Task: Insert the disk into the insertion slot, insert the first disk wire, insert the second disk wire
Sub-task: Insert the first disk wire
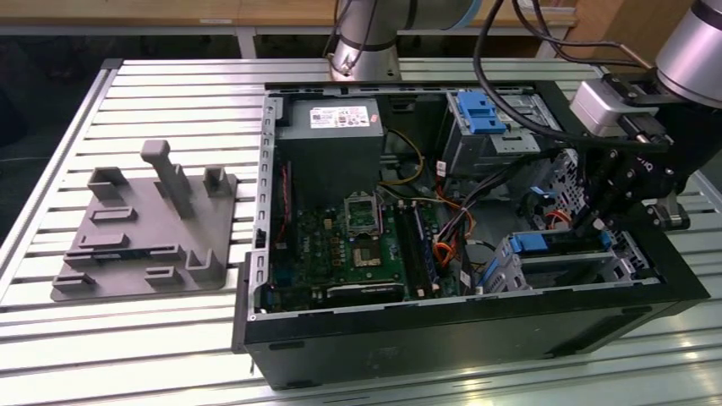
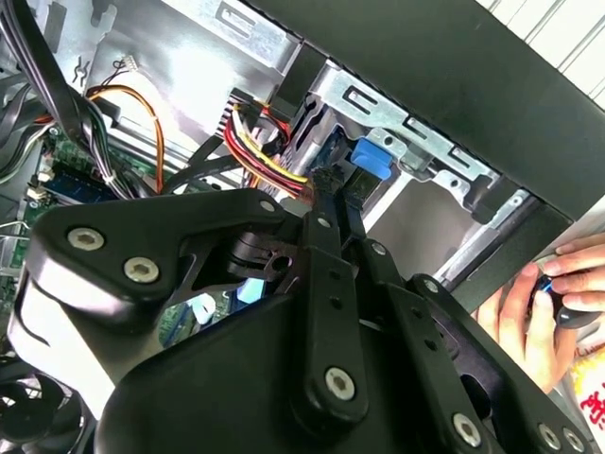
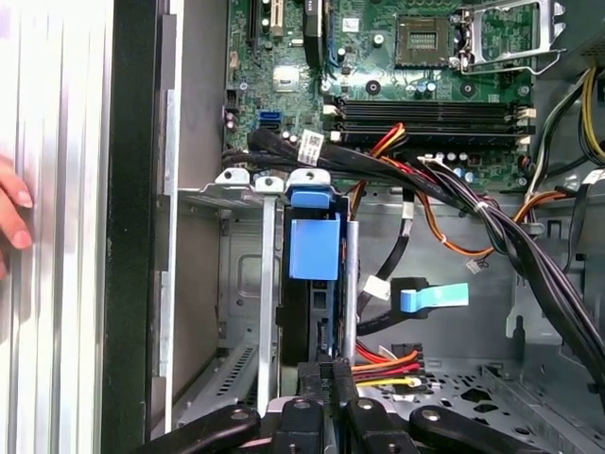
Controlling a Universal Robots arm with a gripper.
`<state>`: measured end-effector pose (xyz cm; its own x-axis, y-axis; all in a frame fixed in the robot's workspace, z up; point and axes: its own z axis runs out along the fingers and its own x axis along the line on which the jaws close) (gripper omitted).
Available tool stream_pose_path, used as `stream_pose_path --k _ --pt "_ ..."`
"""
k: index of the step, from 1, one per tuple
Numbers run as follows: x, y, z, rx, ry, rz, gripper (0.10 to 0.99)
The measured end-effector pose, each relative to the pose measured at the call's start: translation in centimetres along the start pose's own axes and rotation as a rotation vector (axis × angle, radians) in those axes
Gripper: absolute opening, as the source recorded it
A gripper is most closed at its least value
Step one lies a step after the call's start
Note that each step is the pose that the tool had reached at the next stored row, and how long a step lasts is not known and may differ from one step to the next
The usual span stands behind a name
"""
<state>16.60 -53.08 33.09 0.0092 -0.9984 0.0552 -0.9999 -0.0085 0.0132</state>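
Observation:
The disk sits inside the insertion slot [image 1: 522, 272], a small grey metal cage at the case's near corner on the exterior view's right. The disk's blue carrier handle [image 3: 314, 248] [image 2: 371, 163] [image 1: 560, 243] shows at the cage's mouth. My gripper [image 1: 589, 222] reaches down into the case right beside this cage. In both wrist views its fingers [image 3: 329, 376] [image 2: 329, 194] are pressed together on a black connector. A bundle of red, yellow and orange wires [image 2: 260, 151] [image 3: 388, 362] ends at that connector, at the disk's edge. A blue-tabbed cable end [image 3: 433, 297] hangs loose nearby.
The open computer case [image 1: 474, 326] lies on a slatted metal table [image 1: 169, 338]. Inside it are a motherboard [image 1: 361, 249], a power supply [image 1: 330, 118] and a larger cage with a blue latch [image 1: 483, 112]. A grey fixture [image 1: 147, 228] stands at the exterior view's left. A person's hand [image 2: 529, 317] [image 3: 11, 213] rests outside the case wall.

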Motion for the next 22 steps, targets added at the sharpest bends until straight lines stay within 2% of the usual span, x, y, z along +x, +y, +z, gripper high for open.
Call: stream_pose_path --k 5,6,7,8,15,16,22 --pt "0.08 0.00 0.19 0.000 0.0000 0.000 0.173" --pt "0.09 0.00 0.16 0.000 -0.0003 0.000 0.290" --pt "0.11 0.01 -0.38 0.000 -0.0001 0.000 0.357" --pt "0.15 0.02 -1.08 0.000 0.0000 0.000 0.357" --pt "0.33 0.06 -4.24 0.000 0.0000 0.001 0.357" --pt "0.34 0.06 -4.49 0.000 0.0000 0.001 0.357" --pt "0.34 0.06 -4.54 0.000 -0.0030 0.001 0.357"
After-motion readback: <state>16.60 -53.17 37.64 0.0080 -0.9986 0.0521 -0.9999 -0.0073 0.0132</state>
